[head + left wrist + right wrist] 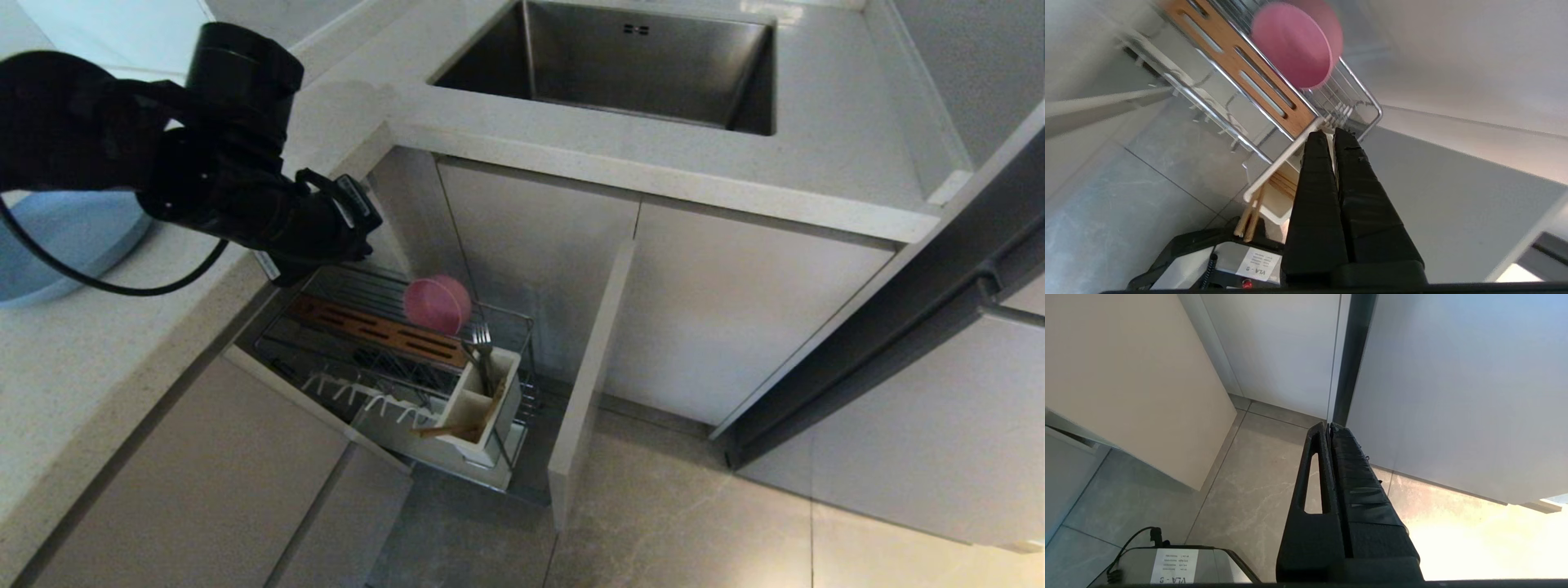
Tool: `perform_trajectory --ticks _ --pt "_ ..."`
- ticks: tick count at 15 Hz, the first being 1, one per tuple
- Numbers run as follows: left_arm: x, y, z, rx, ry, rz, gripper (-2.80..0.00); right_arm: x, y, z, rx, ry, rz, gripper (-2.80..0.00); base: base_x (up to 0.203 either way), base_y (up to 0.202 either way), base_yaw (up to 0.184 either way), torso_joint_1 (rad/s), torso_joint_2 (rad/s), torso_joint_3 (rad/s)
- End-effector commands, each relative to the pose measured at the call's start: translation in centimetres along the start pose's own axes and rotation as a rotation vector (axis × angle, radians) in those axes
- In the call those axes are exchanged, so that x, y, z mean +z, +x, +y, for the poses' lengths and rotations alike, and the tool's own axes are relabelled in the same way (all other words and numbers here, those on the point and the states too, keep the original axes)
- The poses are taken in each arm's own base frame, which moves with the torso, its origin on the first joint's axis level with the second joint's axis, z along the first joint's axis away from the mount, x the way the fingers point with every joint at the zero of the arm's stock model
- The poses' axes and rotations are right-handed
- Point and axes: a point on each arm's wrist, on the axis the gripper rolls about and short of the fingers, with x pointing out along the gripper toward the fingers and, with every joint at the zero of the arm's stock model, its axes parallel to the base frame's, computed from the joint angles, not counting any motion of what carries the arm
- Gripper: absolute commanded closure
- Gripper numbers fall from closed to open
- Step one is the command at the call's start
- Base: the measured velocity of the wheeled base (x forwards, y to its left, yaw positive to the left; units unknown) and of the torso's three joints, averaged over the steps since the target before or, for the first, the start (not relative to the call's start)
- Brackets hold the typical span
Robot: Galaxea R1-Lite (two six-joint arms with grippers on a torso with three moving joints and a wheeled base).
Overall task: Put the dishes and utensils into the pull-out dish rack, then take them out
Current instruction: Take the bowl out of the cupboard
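A pull-out dish rack (384, 359) stands open below the counter. The blue plate (69, 241) lies on the counter, apart from it. A pink bowl (438, 304) stands on edge in the rack; fork (482, 347) and chopsticks (457, 425) sit in its utensil box (482, 408). The left gripper (1329, 132), clenched and empty, hovers above the rack. The right gripper (1329, 426), clenched, hangs near the floor.

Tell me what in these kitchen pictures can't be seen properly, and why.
- Blue plate: head view, mostly covered by the left arm and cut by the picture's edge.
- Spoon: not to be found in any view; the utensil box walls may hide it.
- Fork: head view, only its prongs show above the box.
- Left gripper: head view, hidden by its own wrist; the left wrist view shows the jaws shut.
- Pink bowl: left wrist view, cut by the picture's top edge.
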Motion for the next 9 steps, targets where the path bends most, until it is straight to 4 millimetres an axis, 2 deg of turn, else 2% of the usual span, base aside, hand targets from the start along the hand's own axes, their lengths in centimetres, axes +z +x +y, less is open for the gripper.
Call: perform_trajectory --ticks 1,2,3,4,9 --pt "-0.8 2.1 -0.3 0.025 0.009 0.033 0.0 0.0 0.0 0.0 0.0 0.0 0.002 0.0 0.0 0.0 0.0 0.0 0.0 0.0" --pt "-1.0 2.7 -0.3 0.029 0.011 0.038 0.0 0.0 0.0 0.0 0.0 0.0 0.001 0.0 0.0 0.0 0.0 0.0 0.0 0.0" --pt "-1.2 3.2 -0.4 0.035 0.014 0.046 -1.03 0.0 0.0 0.0 0.0 0.0 0.002 0.0 0.0 0.0 0.0 0.0 0.0 0.0" --pt "-1.4 3.8 -0.4 0.044 0.016 0.054 -2.8 0.0 0.0 0.0 0.0 0.0 0.0 0.0 0.0 0.0 0.0 0.0 0.0 0.0" --pt "-2.2 7.7 -0.3 0.074 0.01 0.072 -2.8 0.0 0.0 0.0 0.0 0.0 0.001 0.0 0.0 0.0 0.0 0.0 0.0 0.0"
